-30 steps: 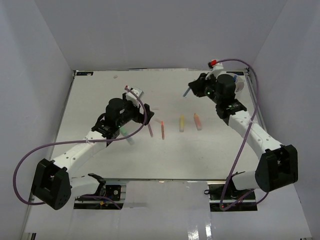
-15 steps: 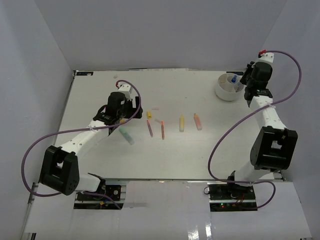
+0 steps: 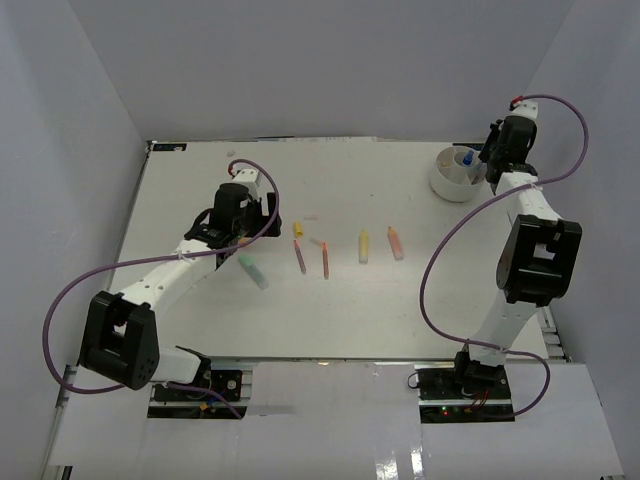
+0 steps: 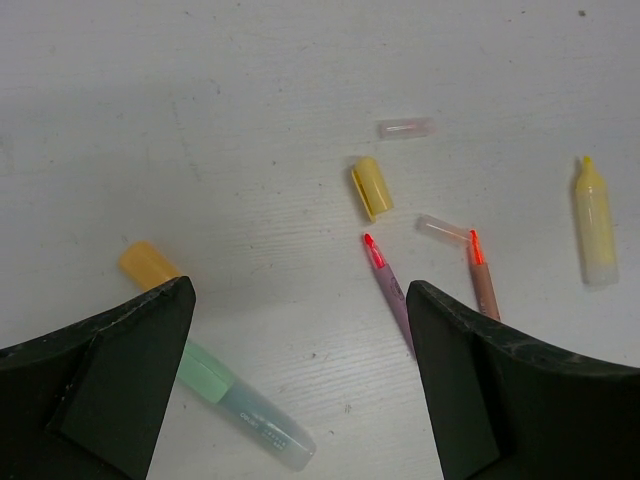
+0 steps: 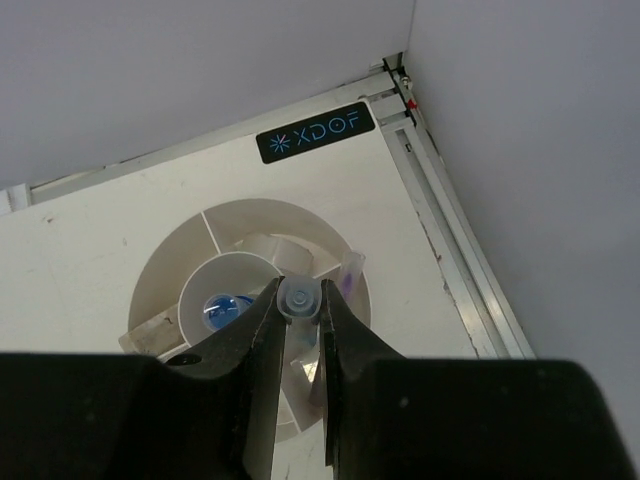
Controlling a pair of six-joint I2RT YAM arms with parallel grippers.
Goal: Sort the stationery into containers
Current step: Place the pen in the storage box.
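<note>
The round white tub (image 3: 441, 182) with dividers stands at the far right; it also shows in the right wrist view (image 5: 165, 262). My right gripper (image 5: 300, 292) (image 3: 487, 165) hangs over it, shut on a pale clear-blue pen (image 5: 300, 301) seen end-on. A blue-capped bottle (image 5: 222, 308) and a purple pen (image 5: 350, 275) are in the tub. My left gripper (image 4: 300, 297) (image 3: 248, 232) is open and empty above the table. Under it lie a green highlighter (image 4: 235, 395), an orange piece (image 4: 148, 265), a yellow cap (image 4: 371, 187), a purple pen (image 4: 392, 290) and an orange pen (image 4: 484, 285).
A yellow highlighter (image 3: 364, 245) and an orange highlighter (image 3: 396, 243) lie mid-table. Two small clear caps (image 4: 405, 128) (image 4: 441, 229) lie near the yellow cap. The table's metal edge rail (image 5: 455, 270) and the side wall run just right of the tub.
My right arm swung from mid-table to the far right with the pale blue pen and now holds it over the tub. My left gripper drew back slightly to the left.
</note>
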